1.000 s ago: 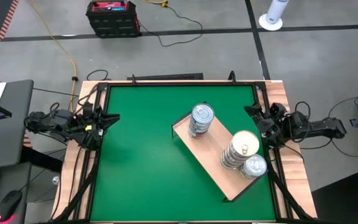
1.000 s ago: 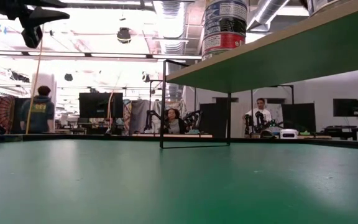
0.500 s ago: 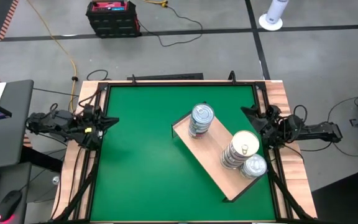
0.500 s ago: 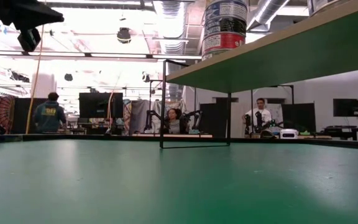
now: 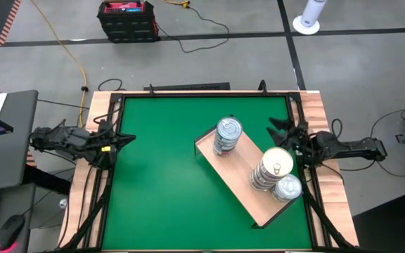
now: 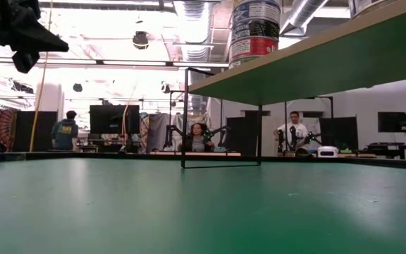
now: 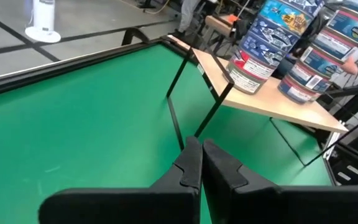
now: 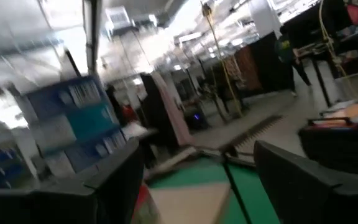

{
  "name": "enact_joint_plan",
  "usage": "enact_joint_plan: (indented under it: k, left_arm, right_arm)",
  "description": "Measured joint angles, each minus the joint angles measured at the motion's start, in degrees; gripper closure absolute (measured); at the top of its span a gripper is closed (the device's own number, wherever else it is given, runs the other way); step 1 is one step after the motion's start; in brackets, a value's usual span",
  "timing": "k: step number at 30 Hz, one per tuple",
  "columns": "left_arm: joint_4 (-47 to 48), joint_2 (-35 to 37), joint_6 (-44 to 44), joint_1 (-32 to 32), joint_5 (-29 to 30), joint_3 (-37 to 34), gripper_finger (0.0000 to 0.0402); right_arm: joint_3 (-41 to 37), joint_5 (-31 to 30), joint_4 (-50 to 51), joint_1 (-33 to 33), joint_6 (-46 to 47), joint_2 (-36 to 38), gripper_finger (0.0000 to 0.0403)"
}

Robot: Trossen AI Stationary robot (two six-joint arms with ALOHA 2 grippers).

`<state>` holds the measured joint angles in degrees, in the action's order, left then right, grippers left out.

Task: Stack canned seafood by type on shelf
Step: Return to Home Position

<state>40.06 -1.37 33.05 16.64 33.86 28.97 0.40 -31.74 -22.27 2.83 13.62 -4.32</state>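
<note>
Tins (image 7: 265, 38) of seafood, small, flat and round with blue labels, are piled up in three stacks on a flat light-wood shelf (image 5: 238, 176). The shelf is held up above the green tabletop (image 5: 160, 183) on thin black legs (image 7: 178, 121). It is laid slantwise over the right half of the tabletop.

A far stack with a silver lid (image 5: 228, 132) is set alone at the end of the shelf that is closer to the middle of the tabletop. A gold-lid stack (image 5: 277, 166) is set toward the other end. A last stack with a silver lid (image 5: 288, 187) is put just beside the gold-lid stack, at the very end of the shelf. All the tins are on the shelf, and none are seen down on the green tabletop.

The left gripper (image 5: 128, 138) is held at the left edge of the tabletop, well apart from the shelf. Its fingers (image 7: 191, 163) are pressed together, and nothing is held between them.

The right gripper (image 5: 274, 129) is held at the right edge of the tabletop, near the gold-lid stack but not touching it. Its fingers (image 8: 291, 171) are spread wide apart, and nothing is held between them.

In the low view the shelf is seen from below, with tins up on top of it. Three people (image 6: 198, 136) are seen far back in the room behind the tabletop.
</note>
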Motion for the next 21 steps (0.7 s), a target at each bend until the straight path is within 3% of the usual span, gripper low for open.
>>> enact_joint_plan:
  k: [7,21]
  left_arm:
    - [0.9,0.0,-2.68,0.0,-0.38,0.0,0.04]
    - [4.78,0.0,-0.86,0.0,-0.52,0.0,0.04]
  right_arm:
    - [-0.04,-2.77,9.2,0.0,2.06,-0.04,0.0078]
    - [-0.09,-2.7,10.93,0.04,2.87,-0.11,0.0078]
